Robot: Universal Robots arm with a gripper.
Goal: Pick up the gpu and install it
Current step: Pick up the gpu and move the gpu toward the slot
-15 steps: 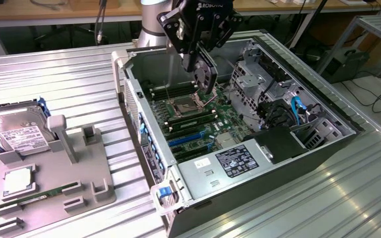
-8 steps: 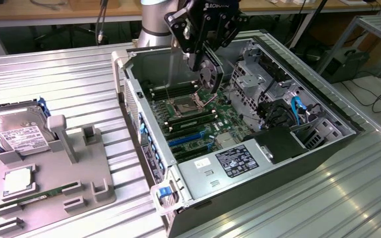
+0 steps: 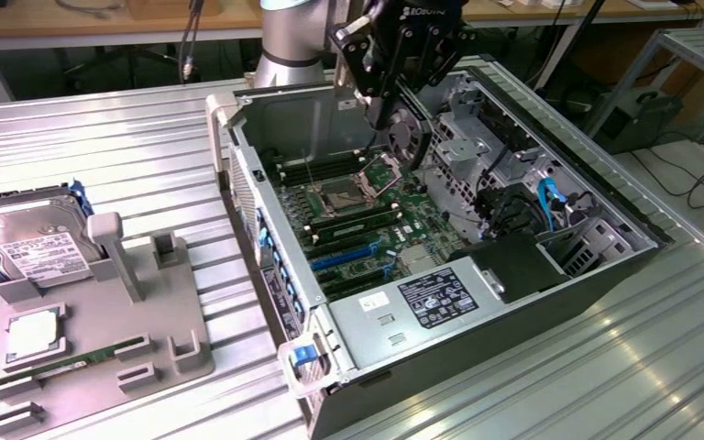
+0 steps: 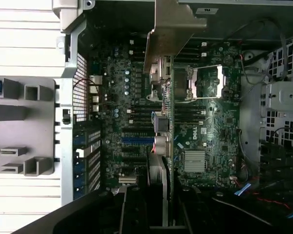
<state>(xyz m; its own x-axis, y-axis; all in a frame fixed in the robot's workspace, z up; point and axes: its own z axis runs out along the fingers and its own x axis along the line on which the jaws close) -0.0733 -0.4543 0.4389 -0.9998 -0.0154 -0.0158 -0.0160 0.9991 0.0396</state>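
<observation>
My gripper [image 3: 389, 112] hangs over the open computer case [image 3: 597, 266], shut on the gpu [image 3: 410, 145]. The gpu is a dark, thin card and it hangs on edge above the motherboard [image 3: 365, 215], near the CPU socket. In the wrist view the gpu [image 4: 164, 122] runs edge-on out from my gripper [image 4: 159, 207], and its pale metal bracket [image 4: 173, 29] is at the far end. The card is clear of the board. The blue expansion slots [image 3: 346, 257] lie toward the case's near end, and one blue slot [image 4: 136, 140] sits beside the card's line.
A grey parts holder [image 3: 95, 367] stands on the slatted metal table at the exterior view's left. It carries a silver hard drive [image 3: 28, 243], a green RAM stick [image 3: 71, 362] and a small square chip [image 3: 34, 332]. Drive cages and cables [image 3: 535, 206] fill the case's right side.
</observation>
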